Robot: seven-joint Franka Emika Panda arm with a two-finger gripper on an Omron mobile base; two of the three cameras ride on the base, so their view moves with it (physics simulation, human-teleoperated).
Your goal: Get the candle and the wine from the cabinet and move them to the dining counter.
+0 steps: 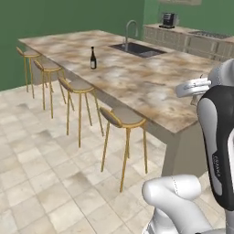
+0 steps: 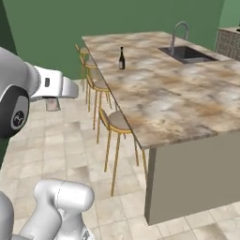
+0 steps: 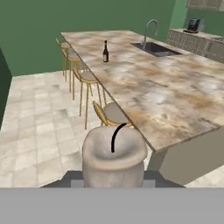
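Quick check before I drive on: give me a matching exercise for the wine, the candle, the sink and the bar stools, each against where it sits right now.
Things:
1. wine
2. candle
3. sink
4. bar stools

Places:
A. lined up on the tiled floor along the counter's long edge
B. held in the gripper, short of the dining counter
C. standing upright on the dining counter, near the stool side
D. set into the counter top, with a curved faucet behind it

Pairs: 1-C, 2-B, 3-D, 4-A
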